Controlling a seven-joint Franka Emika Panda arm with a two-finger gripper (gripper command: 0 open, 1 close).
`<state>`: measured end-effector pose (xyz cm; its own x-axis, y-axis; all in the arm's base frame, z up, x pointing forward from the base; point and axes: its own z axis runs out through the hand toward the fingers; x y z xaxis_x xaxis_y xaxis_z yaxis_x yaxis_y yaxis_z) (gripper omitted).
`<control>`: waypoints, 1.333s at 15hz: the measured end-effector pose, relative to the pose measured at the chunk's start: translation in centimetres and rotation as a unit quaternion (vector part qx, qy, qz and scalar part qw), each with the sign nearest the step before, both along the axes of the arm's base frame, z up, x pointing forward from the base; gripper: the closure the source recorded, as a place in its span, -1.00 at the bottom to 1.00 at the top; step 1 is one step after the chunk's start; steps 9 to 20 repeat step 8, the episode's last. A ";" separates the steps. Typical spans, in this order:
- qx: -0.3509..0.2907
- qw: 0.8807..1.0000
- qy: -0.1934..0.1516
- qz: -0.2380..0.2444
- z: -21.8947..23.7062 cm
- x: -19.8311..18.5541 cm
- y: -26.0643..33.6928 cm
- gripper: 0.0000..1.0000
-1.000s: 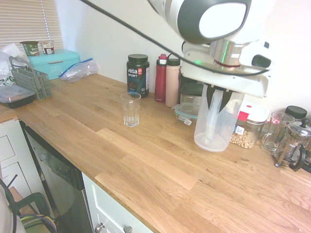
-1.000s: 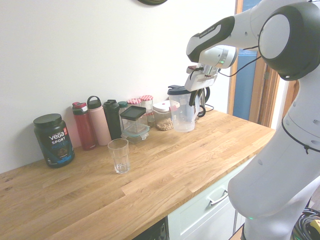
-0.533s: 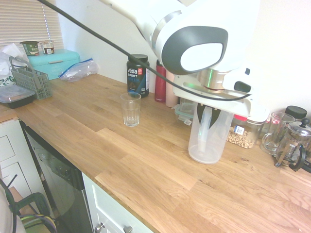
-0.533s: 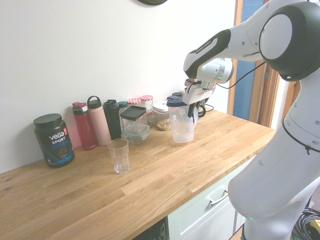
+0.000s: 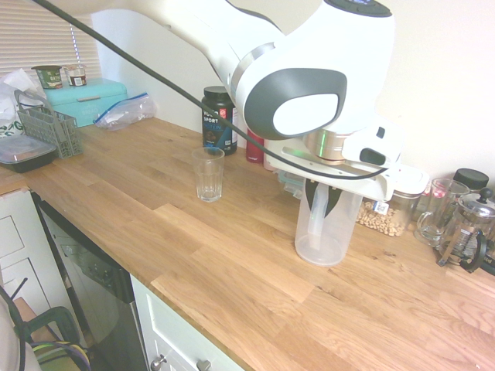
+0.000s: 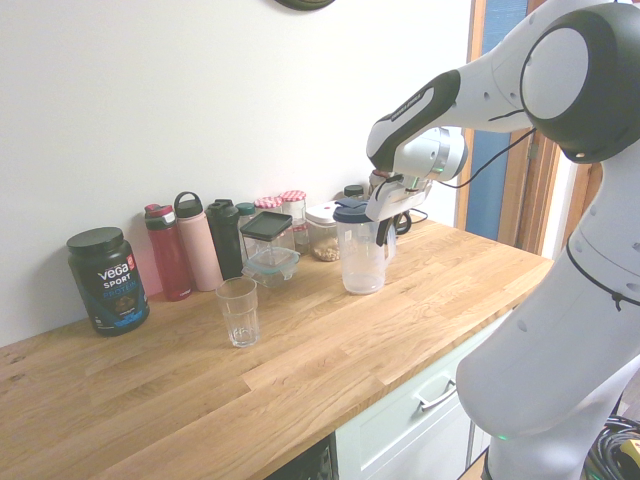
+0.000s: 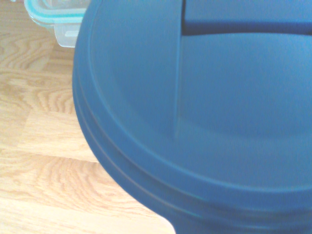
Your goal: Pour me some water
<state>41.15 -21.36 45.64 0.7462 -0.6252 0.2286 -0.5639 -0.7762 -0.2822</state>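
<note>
The clear plastic water jug with the dark blue lid is clamped by the handle, probably, in the closed gripper, right of the empty ribbed drinking glass. It should be carried level, then tipped slowly.

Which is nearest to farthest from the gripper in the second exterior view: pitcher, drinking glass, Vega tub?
1. Pitcher: held at the gripper, on the counter by the jars.
2. Drinking glass: out on the open counter, towards the bottles.
3. Vega tub: at the far end of the row, against the wall.
</note>
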 end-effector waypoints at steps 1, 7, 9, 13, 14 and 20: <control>0.000 1.000 0.004 0.002 -0.3 -0.1 0.1 -1.00; -0.032 0.997 0.058 0.038 -0.8 -0.7 0.8 -1.00; -0.034 0.995 0.085 0.049 -0.2 -1.1 0.9 -1.00; -0.034 0.995 0.085 0.049 -0.2 -1.1 0.9 -1.00; -0.034 0.995 0.085 0.049 -0.2 -1.1 0.9 -1.00; -0.034 0.995 0.085 0.049 -0.2 -1.1 0.9 -1.00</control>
